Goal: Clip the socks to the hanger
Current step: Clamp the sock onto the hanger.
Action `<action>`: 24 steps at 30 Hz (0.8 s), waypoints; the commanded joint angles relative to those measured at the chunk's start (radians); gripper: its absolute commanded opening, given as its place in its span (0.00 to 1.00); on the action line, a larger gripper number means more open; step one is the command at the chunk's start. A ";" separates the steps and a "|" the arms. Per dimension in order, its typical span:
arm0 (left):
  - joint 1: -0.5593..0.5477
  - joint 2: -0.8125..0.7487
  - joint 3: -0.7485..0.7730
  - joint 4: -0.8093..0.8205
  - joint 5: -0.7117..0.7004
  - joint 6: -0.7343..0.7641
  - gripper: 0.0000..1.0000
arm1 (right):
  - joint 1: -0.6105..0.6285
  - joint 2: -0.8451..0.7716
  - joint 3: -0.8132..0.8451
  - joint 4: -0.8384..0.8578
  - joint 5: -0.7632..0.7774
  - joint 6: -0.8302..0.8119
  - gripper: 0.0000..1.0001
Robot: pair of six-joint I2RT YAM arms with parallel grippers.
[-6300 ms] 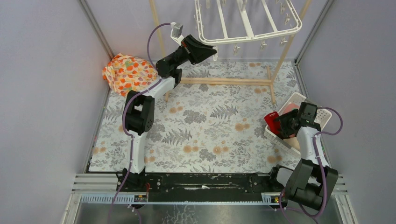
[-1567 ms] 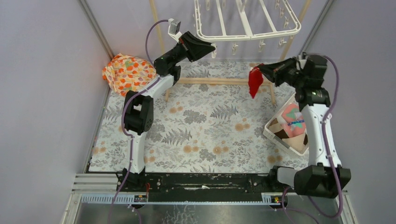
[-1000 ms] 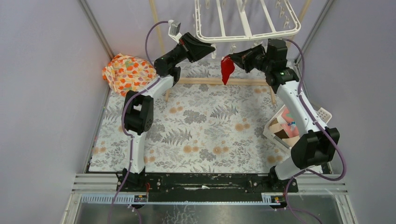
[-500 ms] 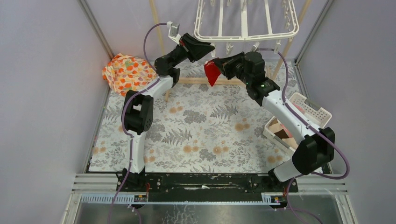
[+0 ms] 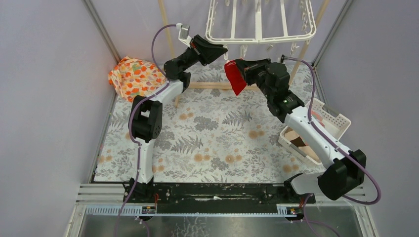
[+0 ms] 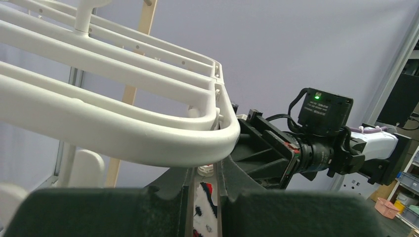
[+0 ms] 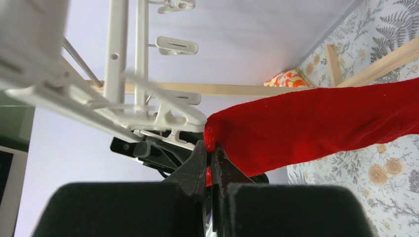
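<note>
The white hanger [image 5: 262,38] hangs at the back of the top view, its clips dangling from the rim. My left gripper [image 5: 225,49] is at the hanger's near-left corner. In the left wrist view its jaws [image 6: 205,178] stand shut on a small white clip [image 6: 205,171] under the rim [image 6: 148,143]. My right gripper [image 5: 247,71] is shut on a bright red sock [image 5: 235,76], just right of the left gripper. The right wrist view shows that sock [image 7: 316,123] pinched at its edge [image 7: 211,148], touching a hanger clip [image 7: 173,112]. A tan and brown sock [image 5: 298,140] lies in the basket.
A white slatted basket [image 5: 333,117] sits at the right of the flowered tablecloth, under my right arm. An orange-flowered cloth bundle [image 5: 136,76] lies at the back left. The light wooden stand [image 5: 215,85] carries the hanger, and its rail runs across the back.
My right arm has swung left from the basket side, carrying the red sock up to the hanger's near-left corner beside the left gripper. The left arm has stayed put.
</note>
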 commanded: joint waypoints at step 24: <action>0.005 -0.032 -0.026 0.020 -0.008 0.018 0.00 | 0.027 0.029 0.031 0.084 0.139 0.011 0.00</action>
